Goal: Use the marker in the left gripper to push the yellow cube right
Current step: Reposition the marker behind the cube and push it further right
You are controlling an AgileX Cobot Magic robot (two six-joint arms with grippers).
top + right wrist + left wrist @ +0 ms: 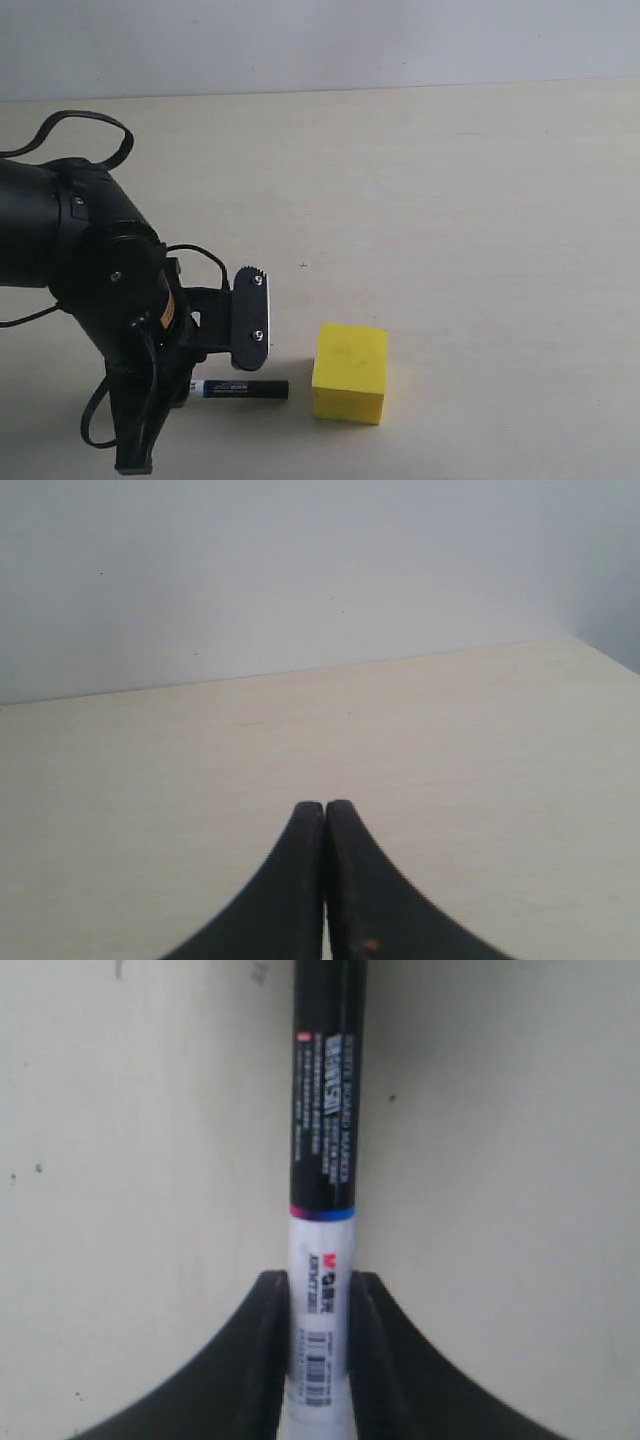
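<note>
- Across most of the exterior view, a pale table (480, 200) fills the field; a grey-white wall (320, 40) borders it at 12 o'clock.
- At 8 o'clock of that view stands the bulky black left arm (90, 260), with a black cable (85, 125) looping at its 12 o'clock.
- At the arm's 5 o'clock end is the left gripper (318, 1300). Its two black fingers (262, 1360) are closed to a narrow gap on the white barrel of the marker, one finger on each side, as the left wrist view shows.
- The right gripper (325, 815) appears only in the right wrist view. Its fingertips are pressed together with nothing between them, above bare table with the wall beyond.
- At 5 o'clock of the exterior view's centre, the yellow cube (350, 372) sits flat on the table, at 3 o'clock of the marker's tip.
- The marker (245, 388) lies roughly level, low over or on the table (which one cannot be told). Its white, labelled barrel is toward the gripper and its black end points to 3 o'clock, near the cube's left face; a thin strip of table shows between them.
</note>
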